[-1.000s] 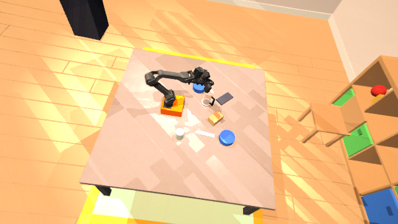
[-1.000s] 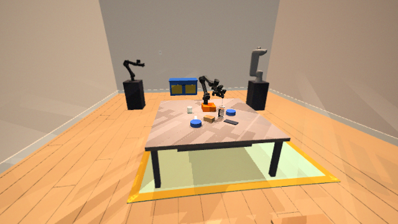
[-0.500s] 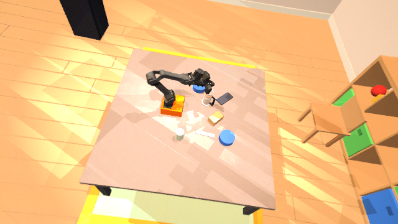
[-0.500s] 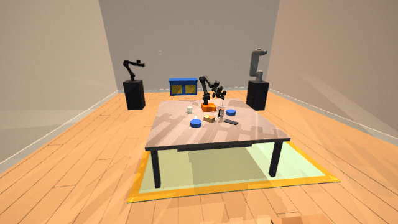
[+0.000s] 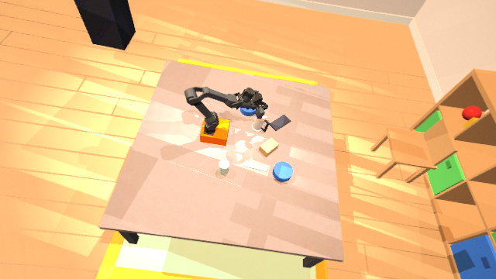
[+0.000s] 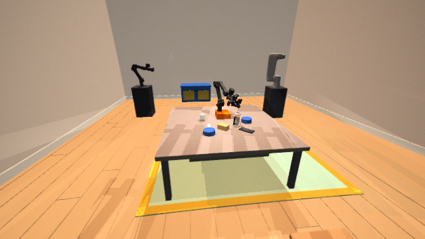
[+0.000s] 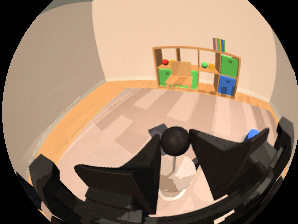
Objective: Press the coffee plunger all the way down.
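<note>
We find no brand, label or writing that can be read on any object; everything is too small or has plain colours.

The claw (image 7: 174, 163) is partly closed and it holds the black round knob of the plunger (image 7: 176, 140) between its two fingers. The coffee press (image 5: 259, 124) stands upright on the desk (image 5: 186, 201), in the far half, just to the right of the orange base (image 5: 215, 132) of the arm. In the exterior view we see the claw (image 6: 236, 105) directly above the press (image 6: 236, 120).

Around the press there are several things. A blue round disc (image 5: 248, 111) lies just behind it, partly hidden under the arm. A dark flat tablet (image 5: 280, 122) lies just beside it on the right, and from the top view we cannot tell if they touch. A tan block (image 5: 269, 146) lies near, in front of the press. Further to the front we see a second blue disc (image 5: 283, 171) and a small white cup (image 5: 224, 167), well apart from the press.

Beside the desk, on the right in the top view, stands a wooden shelf (image 5: 461, 155) with green and blue boxes, and a red object (image 5: 471, 112) in one upper compartment. In the wrist view most of the press body shows between the wide black fingers.
</note>
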`<action>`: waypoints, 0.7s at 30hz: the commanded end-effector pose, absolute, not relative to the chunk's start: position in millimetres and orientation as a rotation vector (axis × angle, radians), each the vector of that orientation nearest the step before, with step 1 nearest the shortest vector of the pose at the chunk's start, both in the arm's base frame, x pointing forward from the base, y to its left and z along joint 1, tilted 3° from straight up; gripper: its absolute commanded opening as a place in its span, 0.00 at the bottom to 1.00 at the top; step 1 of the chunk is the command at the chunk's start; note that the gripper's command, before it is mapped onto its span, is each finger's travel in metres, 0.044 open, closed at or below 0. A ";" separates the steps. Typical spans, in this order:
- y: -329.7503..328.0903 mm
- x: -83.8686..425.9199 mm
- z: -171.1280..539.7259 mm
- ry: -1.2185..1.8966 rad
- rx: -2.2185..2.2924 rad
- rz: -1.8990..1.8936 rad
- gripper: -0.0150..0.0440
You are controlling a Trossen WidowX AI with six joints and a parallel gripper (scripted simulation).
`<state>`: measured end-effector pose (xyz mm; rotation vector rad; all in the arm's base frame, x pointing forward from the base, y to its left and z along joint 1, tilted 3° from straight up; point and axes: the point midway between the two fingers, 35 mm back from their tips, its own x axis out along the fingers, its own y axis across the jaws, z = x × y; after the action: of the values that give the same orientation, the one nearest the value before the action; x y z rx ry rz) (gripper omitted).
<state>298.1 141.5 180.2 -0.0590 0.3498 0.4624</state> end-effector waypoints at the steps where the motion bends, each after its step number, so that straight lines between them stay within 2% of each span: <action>1: 140.1 293.6 140.4 0.454 -0.075 0.456 0.46; 21: 148.7 308.9 135.6 0.453 -0.075 0.456 0.46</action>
<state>311.7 149.5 159.1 -0.0656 0.3754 0.4608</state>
